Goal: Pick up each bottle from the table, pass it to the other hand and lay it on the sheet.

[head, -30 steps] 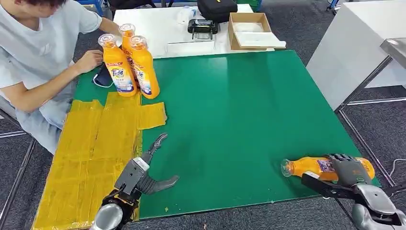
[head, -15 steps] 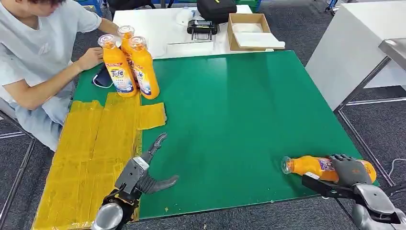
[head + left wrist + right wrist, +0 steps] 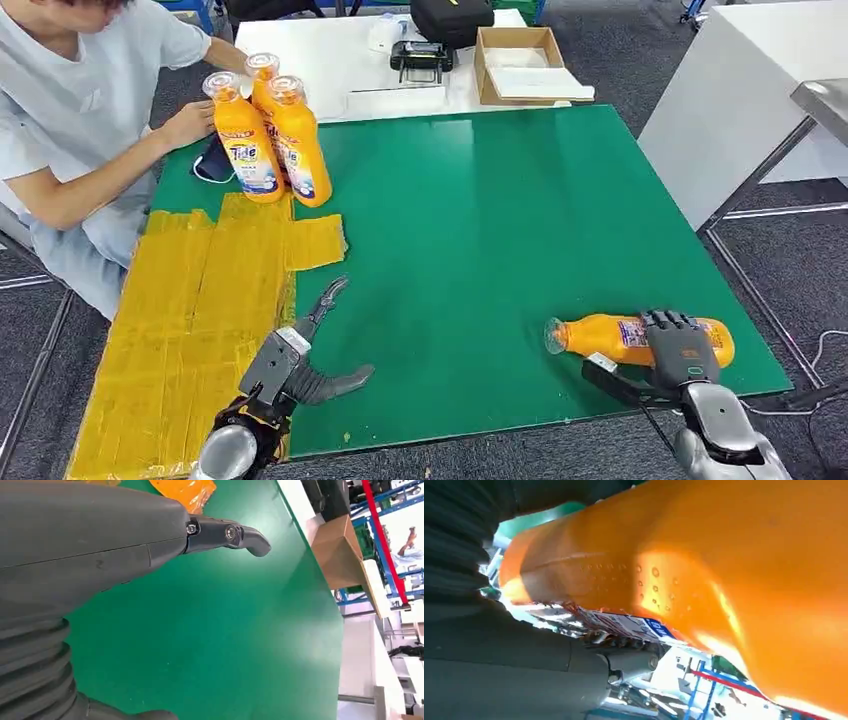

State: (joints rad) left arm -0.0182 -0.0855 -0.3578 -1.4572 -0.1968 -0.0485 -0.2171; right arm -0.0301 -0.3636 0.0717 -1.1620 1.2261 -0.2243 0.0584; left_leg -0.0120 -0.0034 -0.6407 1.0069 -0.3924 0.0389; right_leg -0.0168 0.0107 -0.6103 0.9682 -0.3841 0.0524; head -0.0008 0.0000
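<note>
You have the right hand [image 3: 681,350] wrapped over an orange bottle [image 3: 610,337] near the table's front right corner, fingers curled across its body by the label. The bottle lies on its side, its long axis running across the green table [image 3: 520,220], the clear cap toward the left hand's side and the base toward the right edge. In the right wrist view the orange bottle [image 3: 724,580] sits tight against the hand [image 3: 524,680]; a blue and white label strip is there, but you cannot read its print.

Your left hand [image 3: 300,365] hovers at the front edge, holding nothing, one finger stretched forward and the thumb out to the side. In the left wrist view the hand [image 3: 100,555] is above bare green, a dark fingertip reaching out.

The yellow sheet [image 3: 190,310] covers the table's left side, just beside the left hand. Three orange bottles [image 3: 265,135] stand upright at its far end, touching each other; the front one reads "Tide". A person [image 3: 90,120] sits at that corner, one hand by a dark object beside the bottles. Beyond the green surface, a cardboard box [image 3: 520,65] rests on a white table.
</note>
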